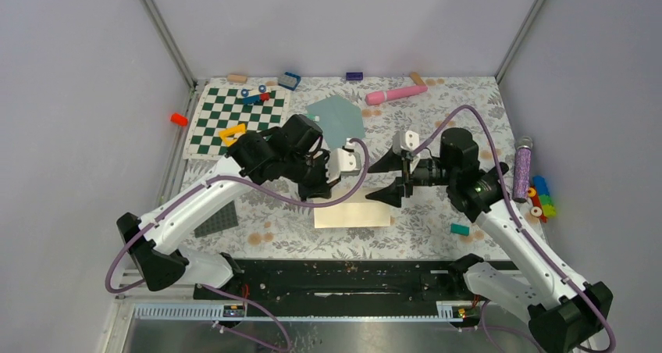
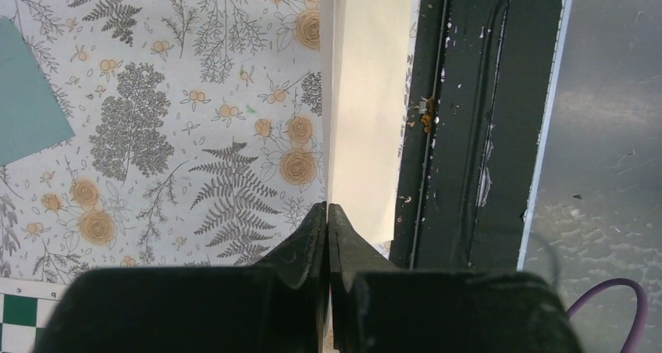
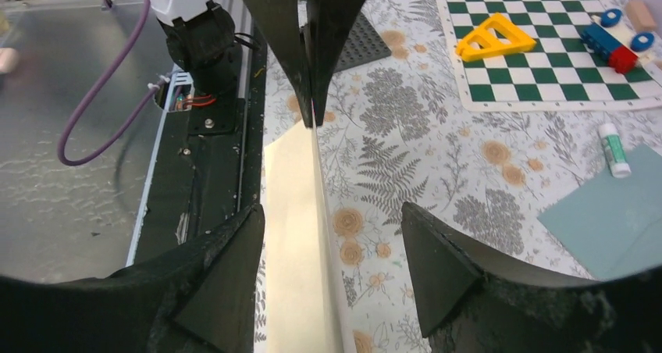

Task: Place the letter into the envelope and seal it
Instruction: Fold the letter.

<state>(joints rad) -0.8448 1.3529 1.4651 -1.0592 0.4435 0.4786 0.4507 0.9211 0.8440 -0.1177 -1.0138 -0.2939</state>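
The cream letter [image 1: 353, 215] is held folded in the air above the front part of the table, one flap lifted along its crease. My left gripper [image 1: 322, 187] is shut on the raised edge of the letter [image 2: 367, 95], its fingers [image 2: 312, 236] pressed together on the paper. My right gripper [image 1: 376, 181] is open at the sheet's other end. In the right wrist view its fingers [image 3: 226, 275] stand wide on either side of the letter [image 3: 293, 236] without touching it. The teal envelope [image 1: 336, 117] lies flat behind both grippers, and its corner [image 2: 23, 103] shows in the left wrist view.
A green-and-white chequered board [image 1: 234, 119] with small toys lies back left. A glue stick [image 3: 614, 150] rests by the envelope [image 3: 617, 220]. A pink cylinder [image 1: 396, 94] lies at the back. The studded grey plate [image 1: 217, 220] is front left. Bricks [image 1: 539, 197] and a purple tube [image 1: 521, 169] are right.
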